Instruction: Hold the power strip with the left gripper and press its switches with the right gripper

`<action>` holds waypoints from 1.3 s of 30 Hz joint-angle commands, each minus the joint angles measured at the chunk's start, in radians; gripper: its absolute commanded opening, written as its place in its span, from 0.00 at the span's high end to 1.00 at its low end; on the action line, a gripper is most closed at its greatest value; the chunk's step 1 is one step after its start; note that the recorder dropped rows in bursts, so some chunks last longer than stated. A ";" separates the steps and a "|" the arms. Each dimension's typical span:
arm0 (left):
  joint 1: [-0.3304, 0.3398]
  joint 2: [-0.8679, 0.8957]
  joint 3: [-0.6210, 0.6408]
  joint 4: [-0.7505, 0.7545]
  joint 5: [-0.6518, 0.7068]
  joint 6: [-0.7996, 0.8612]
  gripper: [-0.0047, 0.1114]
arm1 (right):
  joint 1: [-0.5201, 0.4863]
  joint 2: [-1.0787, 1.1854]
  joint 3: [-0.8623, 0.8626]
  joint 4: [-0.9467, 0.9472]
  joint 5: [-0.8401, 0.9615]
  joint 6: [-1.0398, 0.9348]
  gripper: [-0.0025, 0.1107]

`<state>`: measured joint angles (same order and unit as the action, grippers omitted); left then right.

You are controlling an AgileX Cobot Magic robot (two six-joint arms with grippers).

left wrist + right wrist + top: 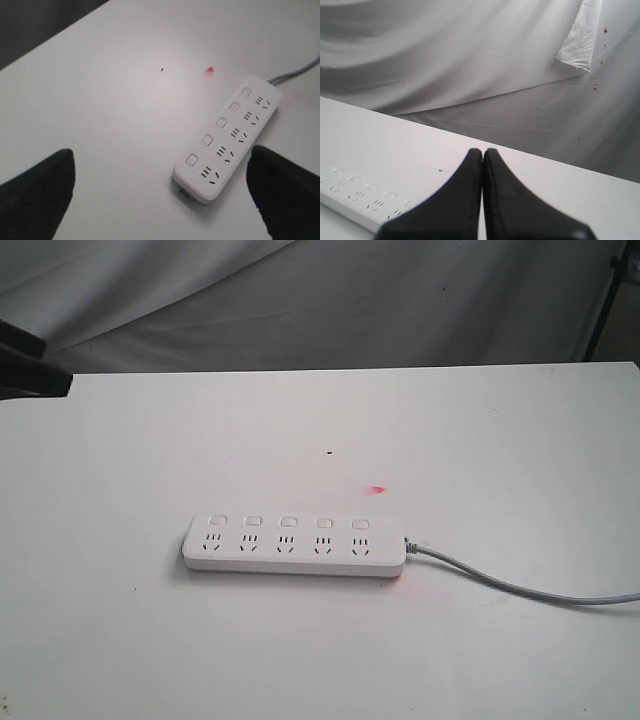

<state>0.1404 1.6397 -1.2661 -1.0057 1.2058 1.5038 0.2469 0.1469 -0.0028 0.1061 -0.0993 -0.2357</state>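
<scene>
Pincers first: my left pincer [160, 157] hangs over the counter [130, 440] with its two black fingers [37, 195] spread wide and nothing held. In its wrist view the cable-free end of the power strip [295, 545] shows between them, touching neither. My right pincer [482, 152] is pressed closed, tip against tip, and empty. It sits above the counter with the strip off to one side.

The power strip lies flat around the middle of the counter, sockets up, its long side parallel to the far edge. Its five switches [287, 522] run in a row along the side facing that edge, one by each socket. The grey cable [520, 585] leaves one end and trails to the right edge.

Just beyond the strip I see a small red spot [377, 489], and a bit farther a tiny black speck [330, 452]. At the far left corner a dark shape [25, 365] pokes in; I cannot tell what it is. Behind the far edge hangs grey cloth [300, 300].
</scene>
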 commanded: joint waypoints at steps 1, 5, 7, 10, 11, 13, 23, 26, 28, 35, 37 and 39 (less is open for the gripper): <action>0.001 -0.067 0.005 -0.029 0.015 -0.012 0.34 | -0.007 -0.001 0.003 -0.010 -0.001 0.000 0.98; 0.001 -0.078 0.005 -0.040 0.015 -0.015 0.68 | -0.007 -0.001 0.003 -0.010 -0.001 0.002 0.98; 0.001 -0.078 0.005 -0.043 0.015 -0.055 0.85 | -0.007 -0.001 0.003 -0.010 -0.001 0.002 0.98; -0.001 -0.078 0.005 -0.031 0.015 -0.225 0.95 | -0.007 -0.001 0.003 -0.010 -0.001 0.002 0.98; -0.001 -0.078 0.005 -0.016 0.015 -0.223 0.96 | -0.007 -0.001 0.003 -0.010 -0.001 0.002 0.98; -0.001 -0.078 0.005 0.004 0.015 -0.222 0.96 | -0.007 -0.001 0.003 -0.010 -0.001 0.002 0.98; -0.046 -0.561 0.024 0.588 -0.196 -0.956 0.96 | -0.007 -0.001 0.003 -0.010 -0.001 0.002 0.98; -0.099 -0.748 0.116 0.813 -0.376 -1.152 0.96 | -0.007 -0.001 0.003 -0.010 -0.001 0.002 0.98; -0.101 -0.831 0.192 0.865 -0.451 -1.209 0.96 | -0.007 -0.001 0.003 -0.010 -0.001 0.002 0.98; -0.087 -1.136 0.461 0.890 -0.584 -1.241 0.96 | -0.007 -0.001 0.003 -0.010 -0.001 0.002 0.98; -0.087 -1.217 0.532 0.890 -0.605 -1.241 0.96 | -0.007 -0.001 0.003 -0.010 -0.001 0.002 0.98; -0.087 -1.279 0.619 0.890 -0.651 -1.241 0.96 | -0.007 -0.001 0.003 -0.010 -0.001 0.002 0.98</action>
<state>0.0505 0.4354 -0.7363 -0.1194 0.6198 0.2764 0.2469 0.1469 -0.0028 0.1061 -0.0993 -0.2357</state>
